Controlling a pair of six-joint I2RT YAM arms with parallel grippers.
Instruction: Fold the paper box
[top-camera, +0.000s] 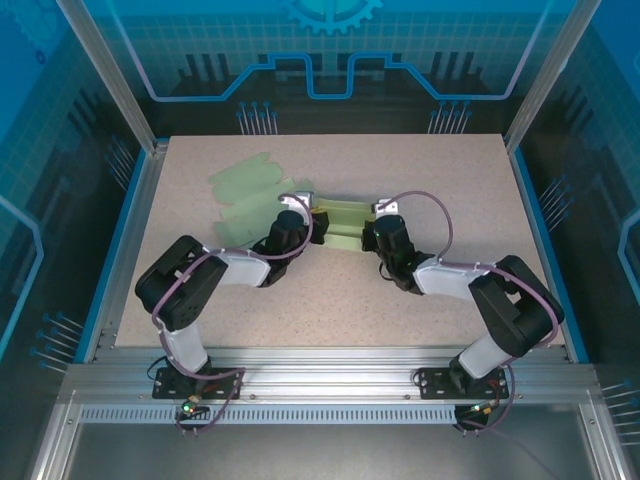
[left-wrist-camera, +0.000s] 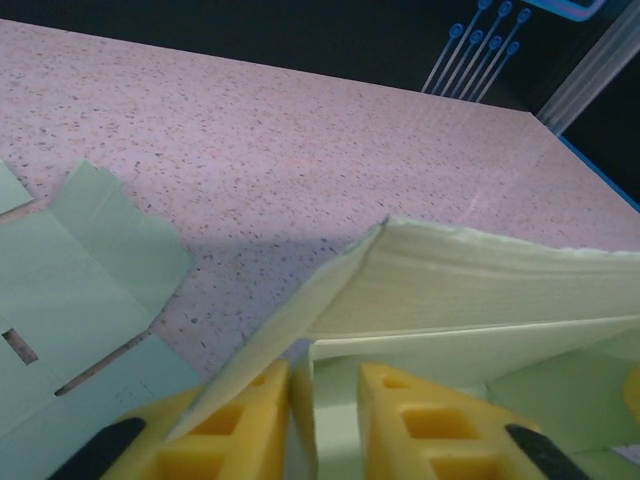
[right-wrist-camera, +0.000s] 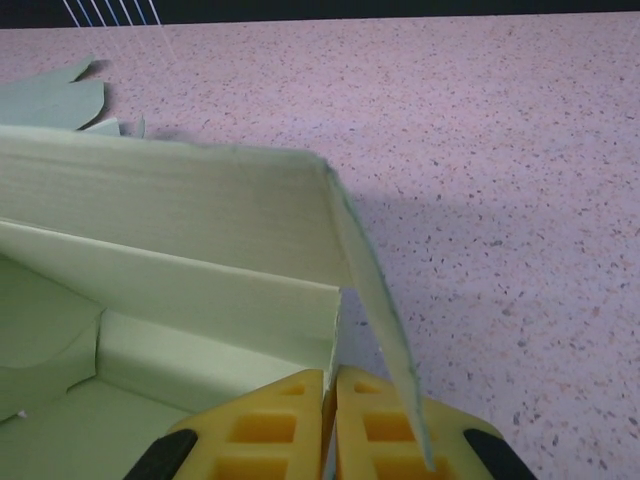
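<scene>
- Paper box (top-camera: 250, 195) lying mid-worktop (top-camera: 450, 180), part-formed, standing up btwn the 2 pincers; flat, unfolded panels on the L are separate pieces.
- Left pincer (top-camera: 318, 222) sitting at the box's L end. In its wrist view (left-wrist-camera: 325, 380) the jaws are standing narrowly parted, w/ a thin wall edge in the gap; it's looking loose, not clamped.
- Right pincer (top-camera: 372, 232) working the R end. In its wrist view (right-wrist-camera: 332, 385) the pads are slightly apart at a paper edge, narrow gap showing.
- Step in hand (my read): raising the long wall (right-wrist-camera: 170, 190) and squaring both corners.
- Doing it well, judging from here:
  - R pincer is moving as well as L, not acting as anchor.
  - Pressing low, near the crease, not mid-panel; the card is looking thin and likely bowing under load.
  - Moving both ends together so the wall isn't twisting.
  - Corner flaps are splaying outward over a finger on each side (L flap (left-wrist-camera: 290, 320), R flap (right-wrist-camera: 375, 300)); prob. needing tucking inside before the wall locks.
- Views compared:
  - Top view is giving overall layout, flat panels vs box and both arms converging; finger-to-paper contact is too small to judge there.
  - Left wrist view is showing a slot (left-wrist-camera: 15, 345) cut in the flat panels.
  - Right wrist view is looking into the box interior, showing the doubled wall layers and the floor.
</scene>
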